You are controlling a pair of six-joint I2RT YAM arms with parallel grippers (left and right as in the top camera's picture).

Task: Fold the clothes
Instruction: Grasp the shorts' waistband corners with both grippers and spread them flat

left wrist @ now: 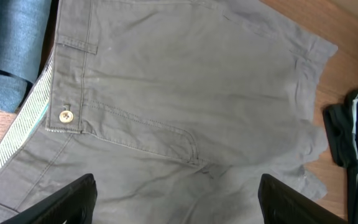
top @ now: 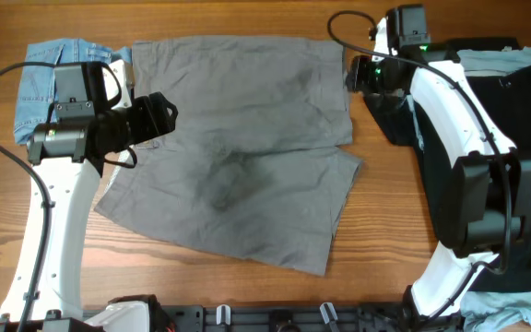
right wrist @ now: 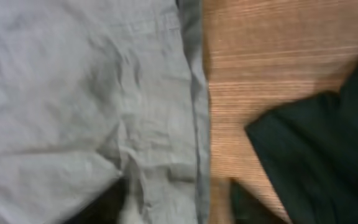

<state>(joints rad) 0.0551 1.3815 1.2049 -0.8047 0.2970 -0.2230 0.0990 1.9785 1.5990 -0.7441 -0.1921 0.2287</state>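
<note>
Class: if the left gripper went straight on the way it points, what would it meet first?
Probably the grey shorts, near their pocket seam; the left gripper is open above them, height unclear.

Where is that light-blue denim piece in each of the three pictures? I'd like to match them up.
Overhead: the light-blue denim shorts lie at the top left, beside the waistband end of the grey shorts.
Left wrist: they fill the top left corner, left of the waistband button.
Right wrist: not in it.
Shared landmark: the grey shorts, which appear in all three views.
</note>
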